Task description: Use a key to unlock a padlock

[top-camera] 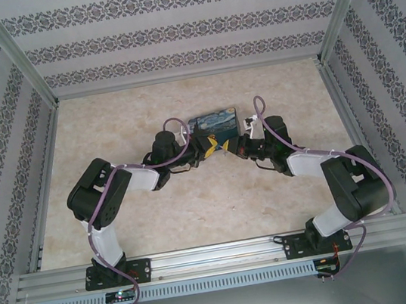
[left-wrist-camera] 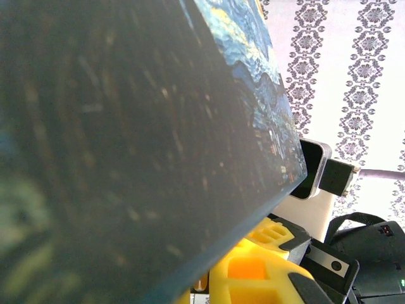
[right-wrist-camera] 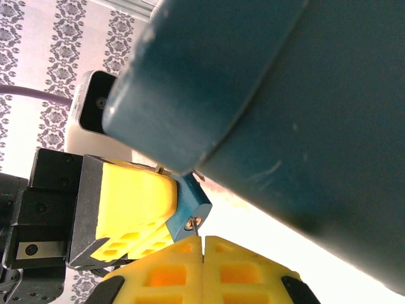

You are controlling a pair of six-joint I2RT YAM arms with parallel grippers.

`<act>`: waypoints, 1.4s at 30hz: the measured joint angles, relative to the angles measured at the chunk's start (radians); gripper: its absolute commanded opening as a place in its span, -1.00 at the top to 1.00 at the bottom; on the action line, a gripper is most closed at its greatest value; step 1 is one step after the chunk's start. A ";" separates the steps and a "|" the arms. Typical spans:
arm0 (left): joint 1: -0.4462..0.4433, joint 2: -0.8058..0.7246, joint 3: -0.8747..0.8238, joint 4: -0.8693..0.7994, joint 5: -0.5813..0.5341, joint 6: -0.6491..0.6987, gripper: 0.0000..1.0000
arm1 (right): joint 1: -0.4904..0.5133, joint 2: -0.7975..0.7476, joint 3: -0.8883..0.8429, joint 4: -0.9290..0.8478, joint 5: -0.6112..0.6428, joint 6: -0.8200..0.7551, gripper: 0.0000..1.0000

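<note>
A small blue padlock (right-wrist-camera: 190, 203) is clamped in my left gripper (top-camera: 209, 149), whose yellow fingers (right-wrist-camera: 130, 196) show side-on in the right wrist view. My right gripper (right-wrist-camera: 202, 239) is shut on the key (right-wrist-camera: 195, 227), a thin dark metal sliver sticking out from between its fingertips. The key's tip sits at the keyhole in the padlock's bottom face. Seen from above, the right gripper (top-camera: 234, 147) faces the left one just in front of the tin. The padlock is hidden behind the tin in the left wrist view, where yellow fingers (left-wrist-camera: 253, 272) show at the bottom.
The blue swirl-patterned tin (top-camera: 212, 124) stands right behind both grippers and looms large as the tin (left-wrist-camera: 145, 126) and the tin (right-wrist-camera: 297, 95) in the wrist views. Aluminium rails and patterned walls enclose the marbled table (top-camera: 196, 206).
</note>
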 measured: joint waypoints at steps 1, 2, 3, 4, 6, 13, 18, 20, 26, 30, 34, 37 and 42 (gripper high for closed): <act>0.000 0.002 0.000 0.000 0.001 0.000 1.00 | 0.000 0.000 0.000 0.001 0.000 0.000 1.00; 0.000 0.002 0.000 0.000 0.002 0.000 1.00 | 0.000 0.001 0.000 0.002 -0.001 0.003 1.00; 0.000 0.002 0.000 0.000 0.001 0.000 1.00 | 0.000 0.004 0.000 0.008 -0.003 0.013 1.00; 0.000 0.002 0.000 0.000 0.000 0.000 1.00 | 0.000 0.010 0.000 0.019 -0.005 0.025 1.00; 0.001 0.002 0.000 0.000 -0.005 0.000 1.00 | 0.000 0.024 -0.001 0.044 -0.008 0.055 1.00; 0.003 0.002 0.000 0.002 -0.043 -0.002 1.00 | 0.000 0.097 -0.019 0.211 -0.019 0.212 1.00; 0.009 0.003 0.000 0.030 -0.068 -0.032 1.00 | 0.000 0.146 -0.024 0.330 -0.019 0.320 1.00; 0.010 0.004 0.000 0.046 -0.082 -0.052 1.00 | 0.000 0.164 -0.024 0.377 -0.018 0.365 1.00; 0.010 0.013 -0.004 0.089 -0.109 -0.099 1.00 | 0.000 0.207 -0.024 0.470 -0.019 0.447 1.00; 0.010 0.018 -0.004 0.097 -0.111 -0.109 1.00 | 0.000 0.212 -0.024 0.481 -0.019 0.462 1.00; 0.010 0.018 -0.004 0.097 -0.111 -0.108 1.00 | -0.001 0.212 -0.015 0.465 -0.021 0.459 1.00; 0.010 0.018 -0.004 0.095 -0.121 -0.101 1.00 | -0.009 0.212 0.011 0.415 -0.035 0.427 1.00; 0.010 0.017 -0.004 0.089 -0.110 -0.082 1.00 | -0.035 0.219 0.052 0.341 -0.070 0.377 1.00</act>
